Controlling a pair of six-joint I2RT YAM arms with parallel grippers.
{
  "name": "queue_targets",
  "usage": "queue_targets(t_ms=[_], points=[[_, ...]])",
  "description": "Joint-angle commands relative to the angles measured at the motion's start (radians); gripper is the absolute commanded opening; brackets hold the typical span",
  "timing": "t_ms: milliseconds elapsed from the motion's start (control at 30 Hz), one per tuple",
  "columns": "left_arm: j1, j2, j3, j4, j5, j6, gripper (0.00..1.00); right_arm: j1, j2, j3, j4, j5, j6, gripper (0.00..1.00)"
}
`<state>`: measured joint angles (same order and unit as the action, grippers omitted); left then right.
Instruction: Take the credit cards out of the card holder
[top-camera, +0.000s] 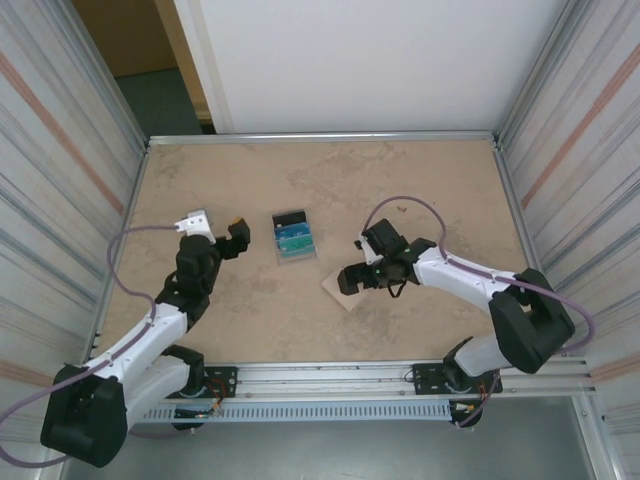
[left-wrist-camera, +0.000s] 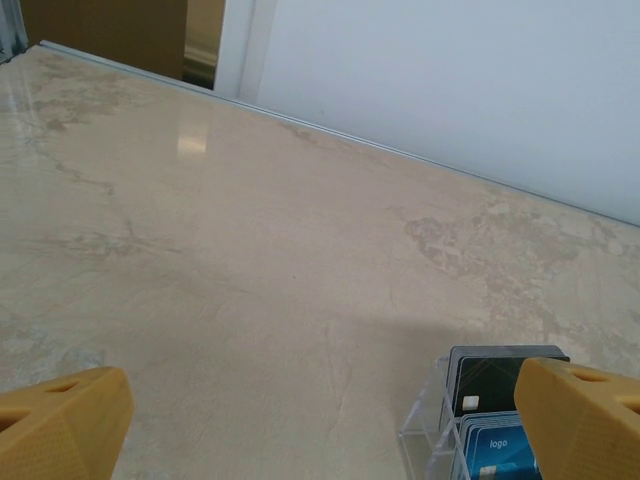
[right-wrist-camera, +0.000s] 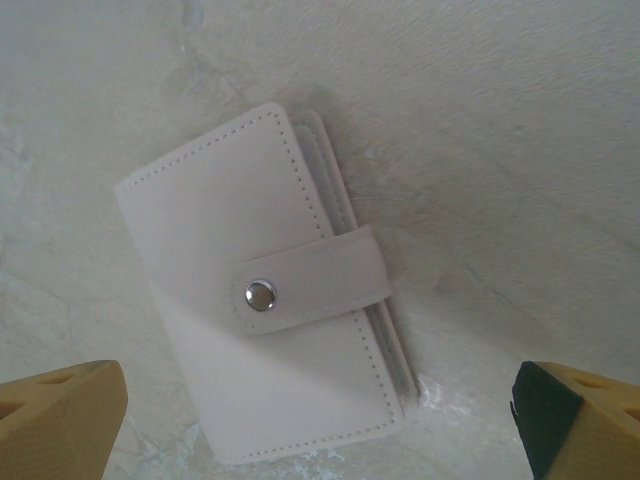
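In the top view, your left gripper (top-camera: 215, 232) stands wide open just left of a clear stand (top-camera: 297, 256) that holds the credit cards (top-camera: 292, 238). Your right gripper (top-camera: 356, 262), also spread open, hangs over the beige card holder (top-camera: 340, 296). In your left wrist view, the yellow fingers (left-wrist-camera: 60, 425) are apart and grip nothing, and the cards (left-wrist-camera: 490, 380) are at lower right. In your right wrist view, the holder (right-wrist-camera: 220, 220) lies flat, its tab (right-wrist-camera: 320, 280) snapped shut, apart from both fingers (right-wrist-camera: 60, 420).
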<state>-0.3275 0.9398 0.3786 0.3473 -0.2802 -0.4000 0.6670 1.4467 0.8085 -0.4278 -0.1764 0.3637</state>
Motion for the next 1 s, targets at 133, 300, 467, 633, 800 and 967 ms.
queue_targets(t_ms=[133,300,467,633,800,967], points=[[0.0,0.03,0.07,-0.091,-0.063,-0.066,0.99,0.083,0.099,0.075,-0.032,0.05,-0.082,0.99],[0.004,0.047,0.086,-0.114,-0.058,-0.071,0.99,0.124,0.147,0.102,-0.052,0.118,-0.09,0.99],[0.003,0.056,0.094,-0.116,-0.056,-0.066,0.99,0.156,0.189,0.118,-0.07,0.201,-0.086,0.99],[0.004,0.058,0.095,-0.12,-0.06,-0.069,0.99,0.178,0.215,0.116,-0.08,0.228,-0.076,0.99],[0.005,0.056,0.104,-0.139,-0.067,-0.081,0.99,0.187,0.231,0.094,-0.045,0.184,-0.054,0.99],[0.005,0.047,0.13,-0.194,-0.085,-0.102,0.99,0.213,0.238,0.089,-0.048,0.237,-0.054,0.91]])
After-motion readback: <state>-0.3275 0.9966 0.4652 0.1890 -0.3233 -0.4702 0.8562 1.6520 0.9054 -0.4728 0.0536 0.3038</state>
